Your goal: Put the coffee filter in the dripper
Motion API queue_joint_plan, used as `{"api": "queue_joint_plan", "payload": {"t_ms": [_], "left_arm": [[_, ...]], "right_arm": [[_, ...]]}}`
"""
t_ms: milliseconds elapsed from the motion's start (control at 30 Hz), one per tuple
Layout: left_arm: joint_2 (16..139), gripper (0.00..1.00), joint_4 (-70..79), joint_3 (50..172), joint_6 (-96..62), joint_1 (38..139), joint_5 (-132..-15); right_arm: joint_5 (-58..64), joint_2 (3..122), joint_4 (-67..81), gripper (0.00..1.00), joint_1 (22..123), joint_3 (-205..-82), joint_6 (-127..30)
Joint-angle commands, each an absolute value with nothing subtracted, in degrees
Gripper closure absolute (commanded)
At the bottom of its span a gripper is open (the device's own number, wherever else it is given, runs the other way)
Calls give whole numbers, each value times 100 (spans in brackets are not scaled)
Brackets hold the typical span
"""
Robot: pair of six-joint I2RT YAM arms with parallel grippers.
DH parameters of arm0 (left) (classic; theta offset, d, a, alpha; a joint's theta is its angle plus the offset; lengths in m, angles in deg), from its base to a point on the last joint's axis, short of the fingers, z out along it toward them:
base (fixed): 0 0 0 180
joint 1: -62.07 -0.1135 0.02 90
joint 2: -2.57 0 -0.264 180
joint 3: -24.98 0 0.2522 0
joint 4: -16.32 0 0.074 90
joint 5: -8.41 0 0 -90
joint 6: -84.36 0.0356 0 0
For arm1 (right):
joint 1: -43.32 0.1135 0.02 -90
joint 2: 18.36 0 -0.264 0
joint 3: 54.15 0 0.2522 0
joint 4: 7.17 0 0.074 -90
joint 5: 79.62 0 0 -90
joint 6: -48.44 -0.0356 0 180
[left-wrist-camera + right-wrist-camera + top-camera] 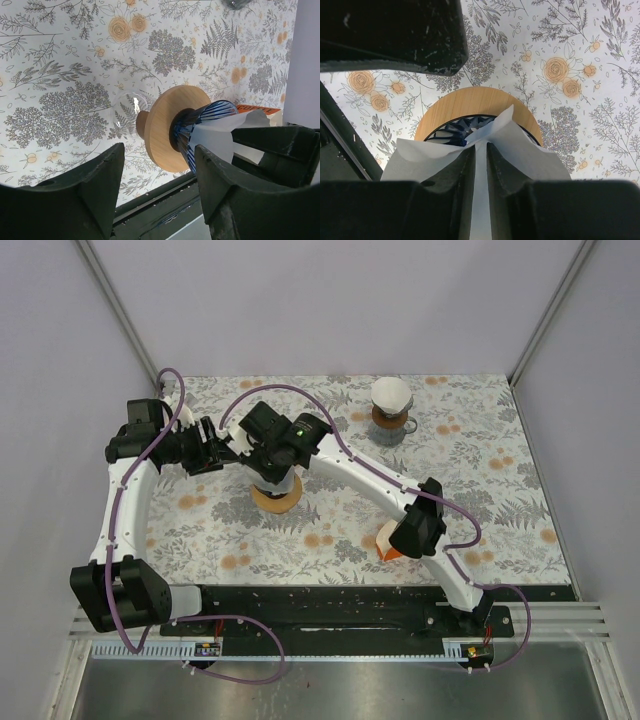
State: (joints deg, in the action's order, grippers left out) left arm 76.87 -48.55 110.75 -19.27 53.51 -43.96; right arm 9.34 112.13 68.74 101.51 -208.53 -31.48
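— What was the right tool [480, 156] doing?
— It was opening at the coffee filter [525, 152]; its two fingers [455, 180] stood slightly apart against the middle of the paper, with only a sliver of white between them.
— And how did the filter look?
— It was plain white paper, thin and matt; it spread into two lobes either side of the fingers; one peaked corner stood up on the far side; the edges were wavy rather than crisp.
— Where was it?
— At the mouth of the dripper [470, 102], directly under that tool; its lower part lay against the blue ribbed glass; how deep it sat I could not tell.
— The dripper itself?
— A blue ribbed cone set in a round wooden collar, with a clear glass piece [131, 107] on the collar's other side; it stood on the floral bench [500, 500], left of centre.
— The left tool [159, 157]?
— Part open; its jaws stood some way apart, holding nothing, just beside the dripper.
— Anything further out?
— An orange-and-white packet [384, 543] lay under the right arm; a second dripper [391, 405] with white paper on top stood near the far edge, well apart.
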Motion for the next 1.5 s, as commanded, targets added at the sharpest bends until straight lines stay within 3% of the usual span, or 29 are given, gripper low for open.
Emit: {"api": "queue_joint_plan", "payload": {"t_ms": [0, 267, 767, 1133, 1267, 1467], "left_arm": [[7569, 38, -4789, 11196, -1962, 5345, -4081], [7525, 36, -4745, 11126, -1935, 5345, -3800], [7499, 35, -4710, 11108, -1918, 5354, -3720], [7446, 35, -4754, 11309, -1751, 5380, -3597], [7358, 34, -4789, 11530, -1452, 5608, -3808], [7464, 37, -4789, 11424, -1241, 6057, -4317]], "right_arm": [[1012, 10881, 6741, 77, 10230, -21030, -3058], [959, 10829, 6723, 75, 10238, -21082, -3119], [792, 10407, 6670, 46, 10230, -21126, -3163], [1723, 10065, 6653, 44, 10116, -21144, -3373], [1627, 9924, 6486, 37, 9844, -20872, -3681], [1091, 9967, 6258, 35, 9465, -20319, -3989]]}}
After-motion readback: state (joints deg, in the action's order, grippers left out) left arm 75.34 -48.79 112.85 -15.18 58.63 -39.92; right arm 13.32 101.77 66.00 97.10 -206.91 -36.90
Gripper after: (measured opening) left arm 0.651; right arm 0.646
